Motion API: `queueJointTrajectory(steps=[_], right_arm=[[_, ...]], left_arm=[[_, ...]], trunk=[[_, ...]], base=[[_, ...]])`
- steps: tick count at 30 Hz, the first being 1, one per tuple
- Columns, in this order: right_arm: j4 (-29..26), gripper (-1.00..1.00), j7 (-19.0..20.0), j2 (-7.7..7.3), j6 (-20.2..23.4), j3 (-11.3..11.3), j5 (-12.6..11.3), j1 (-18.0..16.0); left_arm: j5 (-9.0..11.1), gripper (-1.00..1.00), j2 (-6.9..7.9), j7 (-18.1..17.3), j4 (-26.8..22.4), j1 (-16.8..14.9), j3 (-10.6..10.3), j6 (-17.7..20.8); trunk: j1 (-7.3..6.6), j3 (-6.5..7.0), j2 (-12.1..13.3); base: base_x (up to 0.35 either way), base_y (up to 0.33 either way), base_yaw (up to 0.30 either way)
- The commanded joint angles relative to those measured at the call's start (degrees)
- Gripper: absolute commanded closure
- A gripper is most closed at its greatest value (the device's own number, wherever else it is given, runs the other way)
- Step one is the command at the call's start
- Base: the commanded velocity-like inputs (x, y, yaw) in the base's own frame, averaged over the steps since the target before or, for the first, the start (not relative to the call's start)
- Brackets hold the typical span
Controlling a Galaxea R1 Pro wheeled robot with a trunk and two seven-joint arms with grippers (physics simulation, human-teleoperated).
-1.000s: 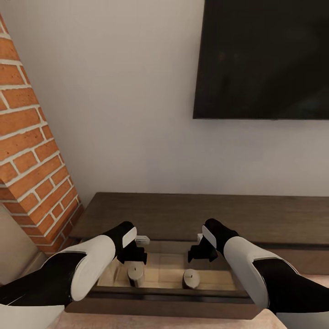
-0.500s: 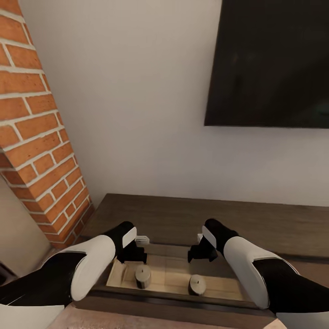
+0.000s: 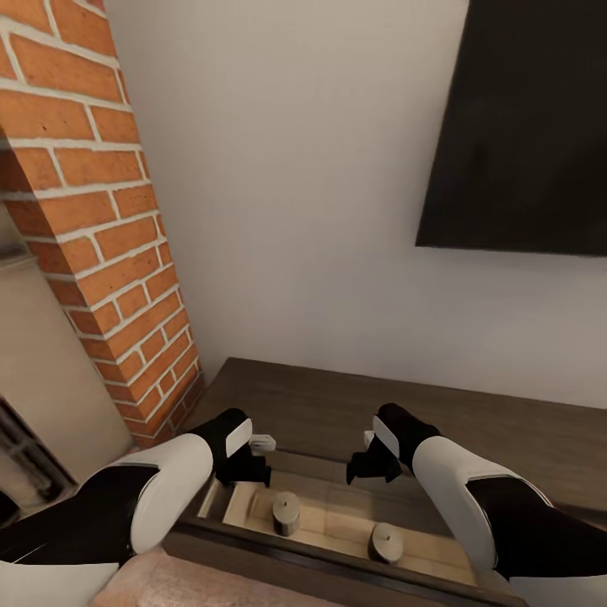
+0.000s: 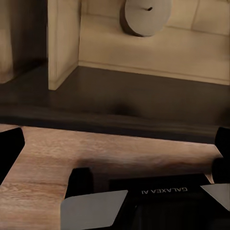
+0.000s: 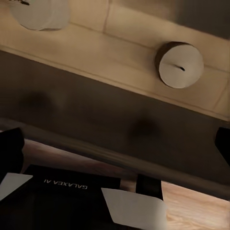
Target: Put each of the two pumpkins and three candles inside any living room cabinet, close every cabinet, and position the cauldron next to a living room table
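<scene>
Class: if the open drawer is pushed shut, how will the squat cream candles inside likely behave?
The squat cream candles probably stay upright: each stands on a broad flat base. They may slide on the smooth pale-wood drawer floor. One tipped onto its round side would likely roll.

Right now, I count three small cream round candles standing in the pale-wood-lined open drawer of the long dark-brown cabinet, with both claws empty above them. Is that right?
Not quite: the head view shows two small cream round candles, one nearer the left claw and one nearer the right claw, not three. They do stand in the pale-wood-lined open drawer of the long dark-brown cabinet, and both claws are empty.
</scene>
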Motion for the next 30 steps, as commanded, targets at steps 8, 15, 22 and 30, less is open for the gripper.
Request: queueJointTrajectory(steps=[8,15,22,30], right_arm=[[-0.1,-1.00,0.3,-0.01,0.0,0.3,-0.1,0.0],[-0.1,-1.00,0.3,-0.02,0.0,0.3,-0.1,0.0],[-0.1,-1.00,0.3,-0.03,0.0,0.3,-0.1,0.0],[-0.1,-1.00,0.3,0.42,0.0,0.3,-0.1,0.0]], left_arm=[[0.6,-1.00,-0.02,0.6,0.1,0.0,0.1,-0.1],[0.6,-1.00,-0.02,0.7,0.2,0.0,0.1,-0.1],[0.6,-1.00,-0.02,0.7,0.2,-0.1,0.1,-0.1],[0.6,-1.00,-0.02,0.7,0.3,0.0,0.1,-0.3]], trunk=[[-0.01,0.54,0.0],[-0.01,1.00,0.0],[-0.01,1.16,0.0],[-0.01,1.50,0.0]], base=[[0.000,0.000,0.182],[-0.094,0.000,0.149],[-0.273,0.000,0.084],[-0.311,0.000,0.214]])
